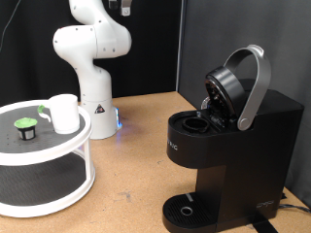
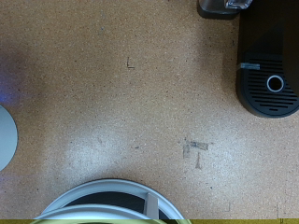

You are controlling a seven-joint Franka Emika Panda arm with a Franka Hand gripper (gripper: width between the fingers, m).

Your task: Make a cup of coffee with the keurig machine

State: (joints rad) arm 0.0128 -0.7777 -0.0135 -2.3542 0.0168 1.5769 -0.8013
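The keurig machine (image 1: 228, 136), right of the frame, stands lid-up. The cup (image 1: 64, 113) waits on the white stand (image 1: 49, 155) at left. The pincer is partly visible; cannot tell its state. Approach the cup squarely.

The large black boxy coffee machine (image 1: 228, 155) looks like glossy smooth plastic, and its arched silver-grey lid handle (image 1: 255, 87) has a satin, metal-like sheen. The small white cylindrical cup (image 1: 64, 113) seems smooth, perhaps glazed ceramic. The brown tabletop (image 2: 121, 93) is matt, speckled pressed wood. The white round two-tier stand (image 1: 58, 180) appears smooth plastic.
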